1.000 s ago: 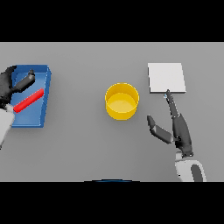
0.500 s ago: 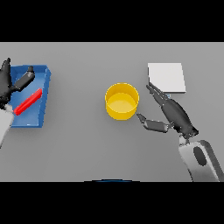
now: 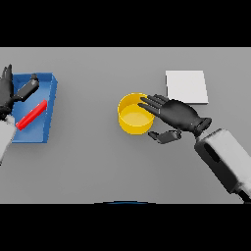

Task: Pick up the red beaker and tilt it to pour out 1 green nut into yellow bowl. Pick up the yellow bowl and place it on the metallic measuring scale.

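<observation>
Yellow bowl (image 3: 133, 118): upright near table centre, round rim fully visible on the left and near sides, interior showing only yellow. Right rim met by the right hand (image 3: 176, 115).

Right hand: reaching in from the lower right, fingers (image 3: 153, 104) spread and nearly straight across the bowl's right rim, thumb (image 3: 165, 136) hooked below and just beside the bowl wall. Spread wide, not closed round the bowl.

Metallic measuring scale (image 3: 187, 87): flat pale square, up and right of the bowl, near but apart from it; lower edge just behind the right hand's knuckles.

Blue tray (image 3: 48, 107): far left, well apart from the bowl. Red beaker (image 3: 31, 115) lying tilted inside.

Left hand (image 3: 11, 91): at the tray's upper left corner, fingers loosely extended, holding nothing.

Grey table (image 3: 93, 162): broad bare stretch between tray and bowl, and along the whole near side.
</observation>
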Robot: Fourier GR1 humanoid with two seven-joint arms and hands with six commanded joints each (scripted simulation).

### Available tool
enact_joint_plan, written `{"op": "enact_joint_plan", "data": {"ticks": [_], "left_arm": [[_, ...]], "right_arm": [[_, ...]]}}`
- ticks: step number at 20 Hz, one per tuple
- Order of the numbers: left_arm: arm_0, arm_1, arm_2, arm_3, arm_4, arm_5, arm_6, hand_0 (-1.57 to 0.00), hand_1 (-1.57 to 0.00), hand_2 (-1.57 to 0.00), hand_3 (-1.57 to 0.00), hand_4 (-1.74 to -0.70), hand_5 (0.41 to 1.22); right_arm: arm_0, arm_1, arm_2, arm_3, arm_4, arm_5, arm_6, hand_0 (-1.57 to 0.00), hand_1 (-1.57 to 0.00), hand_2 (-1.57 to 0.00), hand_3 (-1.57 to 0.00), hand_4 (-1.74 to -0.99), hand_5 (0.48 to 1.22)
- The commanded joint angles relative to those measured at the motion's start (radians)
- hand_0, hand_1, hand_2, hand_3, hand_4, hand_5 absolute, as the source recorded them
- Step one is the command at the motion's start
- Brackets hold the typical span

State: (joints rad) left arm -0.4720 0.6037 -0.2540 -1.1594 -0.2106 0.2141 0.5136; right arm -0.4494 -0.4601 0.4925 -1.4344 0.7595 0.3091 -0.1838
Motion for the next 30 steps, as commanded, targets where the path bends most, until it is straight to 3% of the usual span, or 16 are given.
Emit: {"op": "enact_joint_plan", "data": {"ticks": [1, 4, 9, 19, 24, 26, 27, 28, 30], "left_arm": [[0.004, 0.001, 0.000, -0.004, 0.002, -0.002, -0.002, 0.00, 0.00, 0.00, 0.00, -0.74, 0.702], [0.018, 0.011, 0.007, -0.018, 0.007, 0.003, -0.011, 0.00, 0.00, 0.00, 0.00, -0.75, 0.706], [0.030, 0.023, 0.008, -0.047, 0.005, 0.006, -0.004, 0.00, 0.00, 0.00, 0.00, -0.74, 0.698], [0.036, 0.022, 0.016, -0.026, 0.012, 0.009, -0.019, 0.00, 0.00, 0.00, 0.00, -0.74, 0.699], [0.031, 0.027, 0.018, -0.012, 0.014, 0.001, -0.029, 0.00, 0.00, 0.00, 0.00, -0.75, 0.699], [0.035, 0.024, 0.017, -0.011, 0.014, 0.003, -0.029, 0.00, 0.00, 0.00, 0.00, -0.75, 0.701], [0.036, 0.026, 0.021, -0.006, 0.014, 0.007, -0.032, 0.00, 0.00, 0.00, 0.00, -0.75, 0.701], [0.031, 0.029, 0.020, -0.015, 0.014, 0.003, -0.028, 0.00, 0.00, 0.00, 0.00, -0.75, 0.700], [0.032, 0.030, 0.020, -0.018, 0.012, 0.005, -0.025, 0.00, 0.00, 0.00, 0.00, -0.76, 0.704]], "right_arm": [[-0.030, -0.001, 0.030, 0.024, 0.030, 0.012, -0.006, 0.00, 0.00, 0.00, 0.00, -1.223, 0.703], [-0.091, 0.002, 0.087, 0.081, 0.076, 0.048, -0.028, 0.00, 0.00, 0.00, 0.00, -1.213, 0.714], [-0.174, 0.057, 0.136, 0.175, 0.084, 0.117, -0.032, 0.00, 0.00, 0.00, 0.00, -1.231, 0.725], [-0.265, 0.108, 0.207, 0.307, 0.131, 0.166, -0.033, 0.00, 0.00, 0.00, 0.00, -1.265, 0.740], [-0.277, 0.138, 0.210, 0.351, 0.124, 0.206, 0.006, 0.00, 0.00, -0.02, -0.07, -1.289, 0.758], [-0.272, 0.140, 0.198, 0.356, 0.113, 0.228, 0.031, -0.03, -0.04, -0.07, -0.14, -1.302, 0.805], [-0.271, 0.143, 0.202, 0.359, 0.115, 0.230, 0.033, -0.16, -0.14, -0.15, -0.18, -1.321, 0.839], [-0.271, 0.139, 0.204, 0.363, 0.115, 0.218, 0.015, -0.44, -0.42, -0.38, -0.24, -1.351, 0.915], [-0.278, 0.145, 0.199, 0.375, 0.104, 0.226, -0.004, -0.85, -0.84, -0.81, -0.40, -1.463, 1.025]]}}
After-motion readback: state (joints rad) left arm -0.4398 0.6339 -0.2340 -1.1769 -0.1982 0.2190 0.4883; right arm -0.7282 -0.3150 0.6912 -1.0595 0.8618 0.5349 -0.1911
